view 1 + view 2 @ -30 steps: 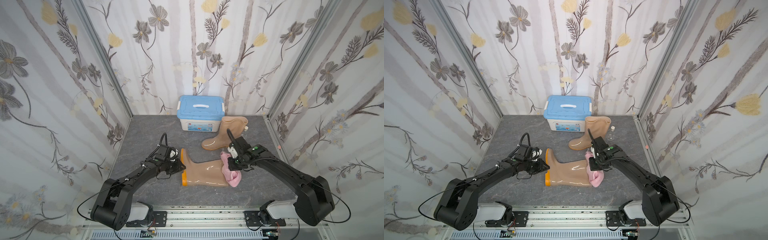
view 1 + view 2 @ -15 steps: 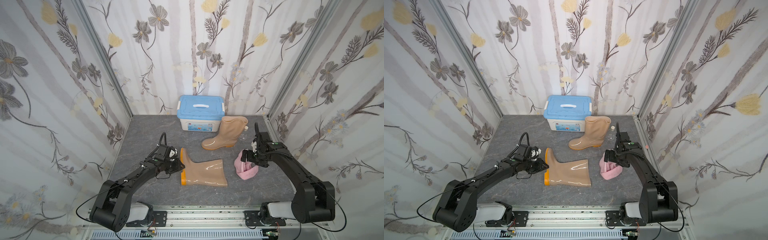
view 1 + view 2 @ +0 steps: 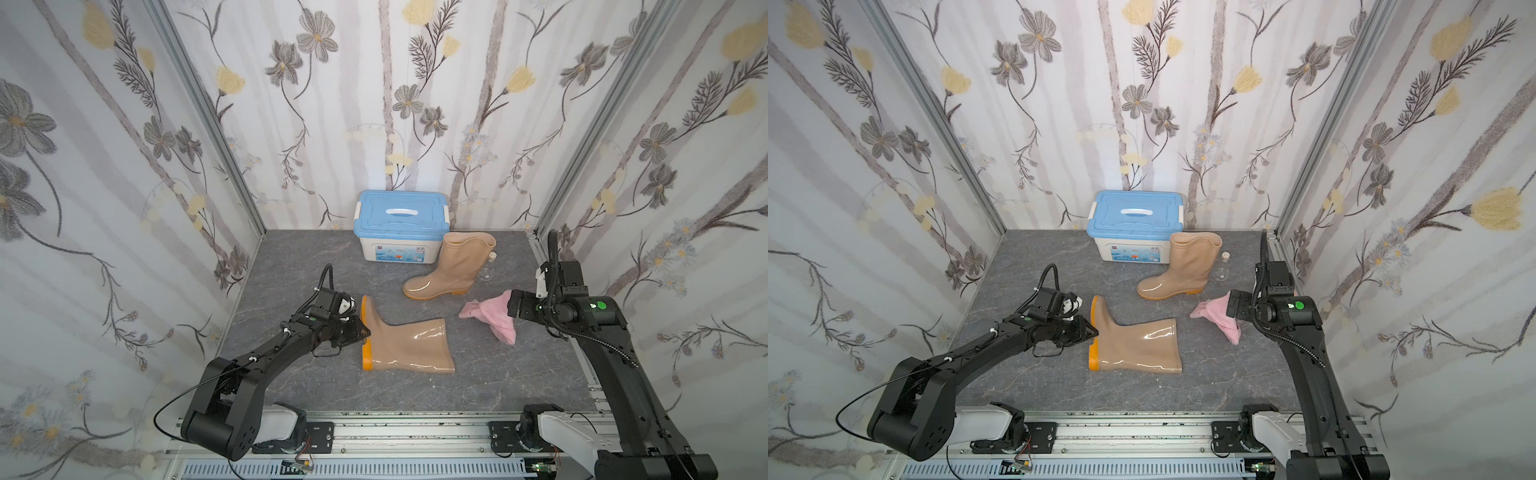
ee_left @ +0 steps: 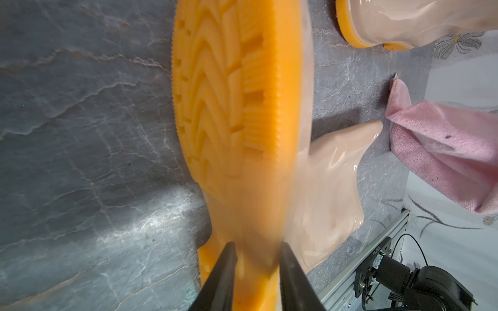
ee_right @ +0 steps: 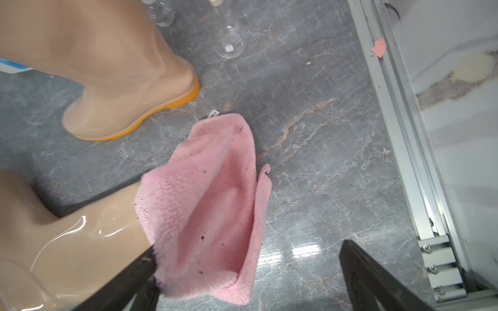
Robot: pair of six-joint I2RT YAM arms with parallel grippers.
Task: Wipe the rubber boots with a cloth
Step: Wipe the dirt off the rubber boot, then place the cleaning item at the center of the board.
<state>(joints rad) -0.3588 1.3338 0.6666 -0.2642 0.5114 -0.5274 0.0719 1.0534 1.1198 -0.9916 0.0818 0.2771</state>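
One rubber boot (image 3: 409, 345) lies on its side mid-floor, orange sole towards my left arm. My left gripper (image 3: 360, 332) is shut on the heel end of that sole (image 4: 234, 121), one finger on each side (image 4: 257, 250). The other boot (image 3: 453, 266) stands upright by the blue-lidded box. The pink cloth (image 3: 494, 318) is to the right of both boots, just in front of my right gripper (image 5: 249, 247). Those jaws stand wide open, and the cloth (image 5: 213, 202) clings to one finger (image 5: 134, 272) and drapes down from it.
A blue-lidded box (image 3: 401, 224) stands against the back wall. A small glass flask (image 3: 488, 270) sits on the floor to the right of the upright boot. Papered walls close in three sides, with an aluminium frame (image 5: 398, 134) along the right edge and a rail (image 3: 415, 424) at the front.
My right arm has drawn back to the right, away from the lying boot, taking the cloth along, and its jaws have opened wide. My left arm has stayed at the sole.
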